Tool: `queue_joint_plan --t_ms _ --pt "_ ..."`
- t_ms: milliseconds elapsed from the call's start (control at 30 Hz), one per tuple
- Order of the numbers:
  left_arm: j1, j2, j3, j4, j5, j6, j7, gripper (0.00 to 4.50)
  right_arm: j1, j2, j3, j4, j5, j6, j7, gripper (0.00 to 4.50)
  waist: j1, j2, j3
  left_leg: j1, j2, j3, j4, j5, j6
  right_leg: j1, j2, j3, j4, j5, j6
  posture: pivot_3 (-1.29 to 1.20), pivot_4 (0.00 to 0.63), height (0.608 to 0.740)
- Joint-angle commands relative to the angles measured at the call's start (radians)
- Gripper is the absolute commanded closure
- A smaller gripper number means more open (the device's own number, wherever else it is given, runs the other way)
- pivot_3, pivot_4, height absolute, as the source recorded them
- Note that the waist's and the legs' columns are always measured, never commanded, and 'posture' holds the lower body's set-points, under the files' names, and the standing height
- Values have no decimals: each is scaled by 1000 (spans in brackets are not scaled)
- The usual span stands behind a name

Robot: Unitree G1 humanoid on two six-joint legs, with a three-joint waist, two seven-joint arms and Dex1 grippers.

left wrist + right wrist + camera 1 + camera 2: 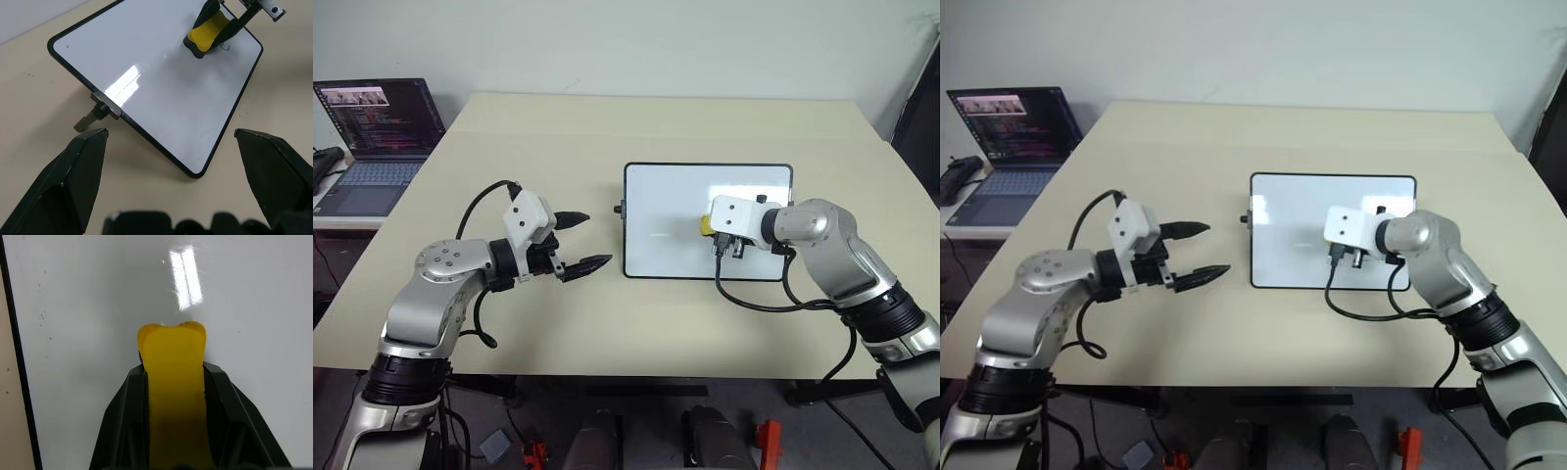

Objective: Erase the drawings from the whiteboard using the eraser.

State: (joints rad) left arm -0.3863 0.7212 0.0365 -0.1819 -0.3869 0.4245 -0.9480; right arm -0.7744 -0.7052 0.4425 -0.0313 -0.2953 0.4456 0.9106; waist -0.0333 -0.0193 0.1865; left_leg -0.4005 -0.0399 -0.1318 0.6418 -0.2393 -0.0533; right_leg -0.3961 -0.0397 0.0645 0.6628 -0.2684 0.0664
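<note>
Eraser: the eraser is a yellow block clamped between my right gripper fingers, its front end sticking out past the fingertips and pressed on the whiteboard.
Long axis: it runs along my right fingers, so the block points down and toward my left, out across the board.
Drawings: one small blue mark shows just beside the eraser, partly hidden behind my right fingers; I cannot read which letter it is. The rest of the white surface looks clean apart from tiny specks.
Key relation: the mark sits right at the eraser, on the part of the board toward my right, so I judge the next wipe is a short one and does not need a long reach.
Nearer arm: the right, which is over the board and already on the surface.
Left gripper: my left gripper hovers over the table just off the board's left short edge, jaws wide apart and empty, pointing at the board's side knob.
Surroundings: a laptop stands open well off to my left, apart from the work.
</note>
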Motion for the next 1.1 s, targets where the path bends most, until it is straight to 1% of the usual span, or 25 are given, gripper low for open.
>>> queue_joint_plan --t_ms 33,200,400,700,1100 --pt "-1 11 17 -32 1 -9 6 0 7 -21 -6 25 -47 -35 -11 3431 0 0 0 0 0 0 0 0 0 1 0 0 0 0 0 0 150 740" --pt "-7 7 7 -22 9 -14 3 0 20 -37 -21 53 -66 -75 -9 3431 0 0 0 2 0 0 1 0 0 2 0 0 0 0 0 0 150 740" --pt "-16 2 0 -16 14 -16 -2 0 54 -90 -33 81 -91 -112 -12 3431 3 0 0 4 0 -2 2 0 0 7 0 -2 -1 0 0 0 150 740" --pt "-34 -6 -18 -1 24 -26 -8 0 63 -120 -74 129 -95 -124 -46 3433 1 0 0 9 0 0 3 1 1 10 0 -1 0 0 0 0 150 740" --pt "-33 -8 -27 -3 22 -32 -6 0 86 -170 -105 187 -97 -152 -61 3434 1 -1 0 10 0 0 3 2 3 11 0 0 0 1 1 0 150 740"
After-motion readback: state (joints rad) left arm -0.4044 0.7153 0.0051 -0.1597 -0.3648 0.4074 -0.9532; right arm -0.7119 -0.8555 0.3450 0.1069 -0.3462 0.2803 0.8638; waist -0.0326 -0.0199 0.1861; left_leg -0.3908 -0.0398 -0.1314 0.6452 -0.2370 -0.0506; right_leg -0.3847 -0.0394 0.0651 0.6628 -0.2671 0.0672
